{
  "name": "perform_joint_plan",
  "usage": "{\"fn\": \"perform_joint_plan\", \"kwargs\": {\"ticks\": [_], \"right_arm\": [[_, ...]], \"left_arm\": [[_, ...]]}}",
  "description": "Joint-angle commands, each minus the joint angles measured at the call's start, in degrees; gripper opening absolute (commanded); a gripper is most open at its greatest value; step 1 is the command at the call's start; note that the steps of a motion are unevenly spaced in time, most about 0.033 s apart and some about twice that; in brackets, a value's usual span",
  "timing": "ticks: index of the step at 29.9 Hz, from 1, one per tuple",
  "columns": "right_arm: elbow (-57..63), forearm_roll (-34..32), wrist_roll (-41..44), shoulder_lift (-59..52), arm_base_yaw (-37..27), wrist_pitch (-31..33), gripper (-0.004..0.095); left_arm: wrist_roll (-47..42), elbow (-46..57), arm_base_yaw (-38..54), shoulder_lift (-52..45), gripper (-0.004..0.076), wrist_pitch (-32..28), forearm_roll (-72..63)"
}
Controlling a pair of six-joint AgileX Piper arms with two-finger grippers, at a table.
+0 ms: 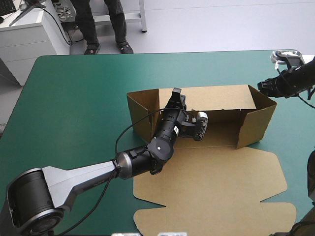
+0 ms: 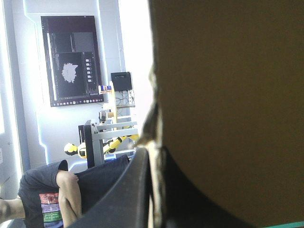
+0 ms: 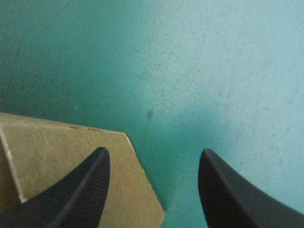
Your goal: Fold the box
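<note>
Box (image 1: 221, 133) at middle of table (image 1: 74, 98), walls up, lid (image 1: 216, 177) flat. Left gripper (image 1: 176, 97) pinching back wall (image 1: 221, 94) near box's left corner. Right gripper (image 3: 154, 156) spread, hovering off box's right end. Risk: one-sided pull drags box, and unsupported right wall (image 1: 256, 125) springs open.

You get the high view from above and behind, taking in the whole table (image 1: 74, 83); your left wrist view presses against the box (image 2: 228, 95) wall, facing level into the room; your right wrist view looks closely down on the teal-green cover (image 3: 213, 71); all share the box.
</note>
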Motion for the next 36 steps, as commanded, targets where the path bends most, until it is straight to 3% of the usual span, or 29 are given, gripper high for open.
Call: {"fn": "perform_joint_plan", "kwargs": {"ticks": [1, 5, 13, 21, 30, 36], "right_arm": [[1.3, 1.02, -1.37, -4.82, -0.42, 0.59, 0.0513], [2.57, 1.32, -1.37, -5.69, -0.56, 0.59, 0.0513], [16.0, 9.69, -8.97, -11.94, -1.6, -2.86, 0.0513], [29.15, 21.84, -25.79, -20.48, -8.32, -6.33, 0.0513], [31.8, 23.68, -35.68, -21.02, -8.33, -5.83, 0.0513], [31.8, 23.66, -37.1, -21.02, -8.24, -3.31, 0.0513]], "left_arm": [[-0.63, -0.71, -0.9, -1.84, -0.0008, -2.28, -0.1], [-3.25, -0.71, -0.9, -1.84, -0.0008, -2.28, -0.1], [-3.39, -0.71, -0.9, -1.84, -0.0008, -2.51, -0.1], [-3.39, -0.71, -0.9, -1.84, -0.0008, -2.51, -0.1], [-3.39, -0.71, -0.9, -1.84, -0.0008, -2.51, -0.1], [-3.39, -0.71, -0.9, -1.84, -0.0008, -2.51, -0.1]]}}
